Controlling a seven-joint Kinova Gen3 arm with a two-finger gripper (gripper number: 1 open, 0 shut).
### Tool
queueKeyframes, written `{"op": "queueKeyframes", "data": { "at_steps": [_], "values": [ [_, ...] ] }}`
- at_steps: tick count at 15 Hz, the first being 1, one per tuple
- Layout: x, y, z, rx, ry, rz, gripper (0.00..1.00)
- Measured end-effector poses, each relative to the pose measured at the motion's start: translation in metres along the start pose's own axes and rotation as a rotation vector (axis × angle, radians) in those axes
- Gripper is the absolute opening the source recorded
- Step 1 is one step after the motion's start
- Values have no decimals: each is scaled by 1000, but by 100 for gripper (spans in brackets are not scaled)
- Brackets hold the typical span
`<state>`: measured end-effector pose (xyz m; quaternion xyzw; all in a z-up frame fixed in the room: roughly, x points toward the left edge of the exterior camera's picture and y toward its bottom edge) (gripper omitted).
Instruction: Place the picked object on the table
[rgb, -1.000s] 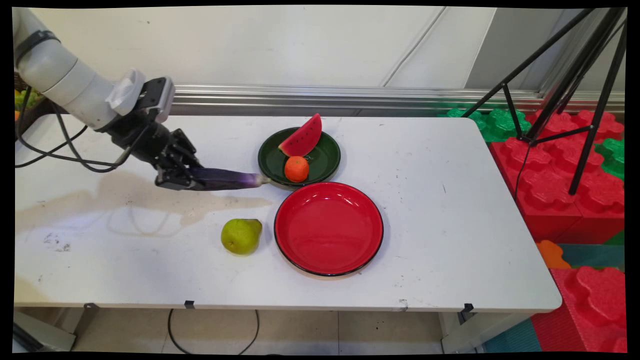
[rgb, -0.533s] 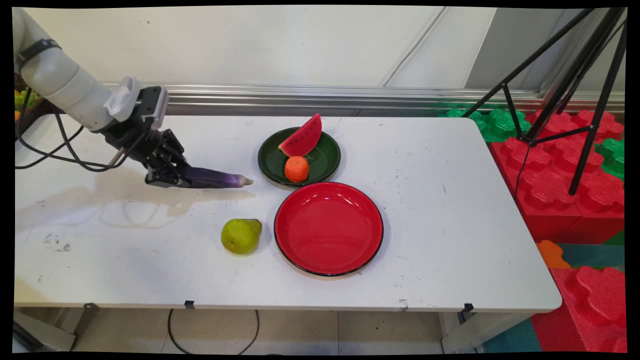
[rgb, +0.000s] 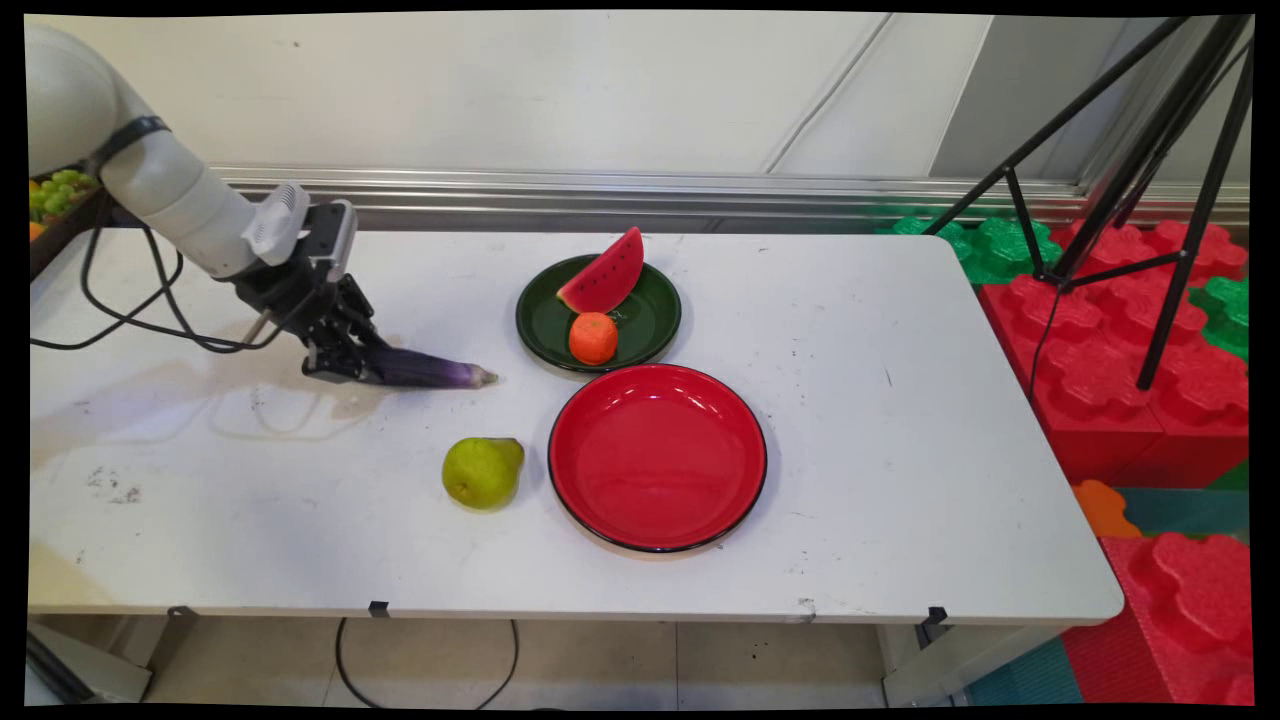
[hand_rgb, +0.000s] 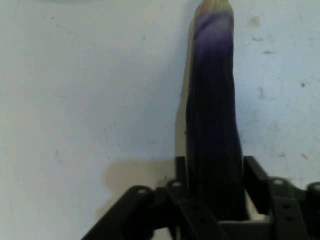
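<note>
From my remote station, I saw the purple eggplant (rgb: 425, 369) clamped at its thick end in the pincer (rgb: 345, 362), its slim body lying nearly level just over the tabletop (rgb: 850, 330) at left of centre, its pale tip pointing toward the green plate (rgb: 545, 325) but stopping short of it. I judged the eggplant light and stiff, a toy with a smooth, possibly slippery skin, best taken across its thicker part, where the pincer's fingers (hand_rgb: 255, 175) were pressed against both its sides. On the green plate sat a watermelon slice (rgb: 603, 275) and an orange (rgb: 593, 338). Just in front of it lay a bare red plate (rgb: 657, 457), with a green pear (rgb: 482, 471) beside the plate's left rim.
</note>
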<state>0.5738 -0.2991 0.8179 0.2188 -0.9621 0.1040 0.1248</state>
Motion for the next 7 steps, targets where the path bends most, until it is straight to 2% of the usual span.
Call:
{"op": "queueKeyframes", "data": {
  "at_steps": [1,7],
  "values": [
    [0,-2,4,-1,3,-1,100],
    [1,-9,15,-1,20,-18,100]
  ]
}}
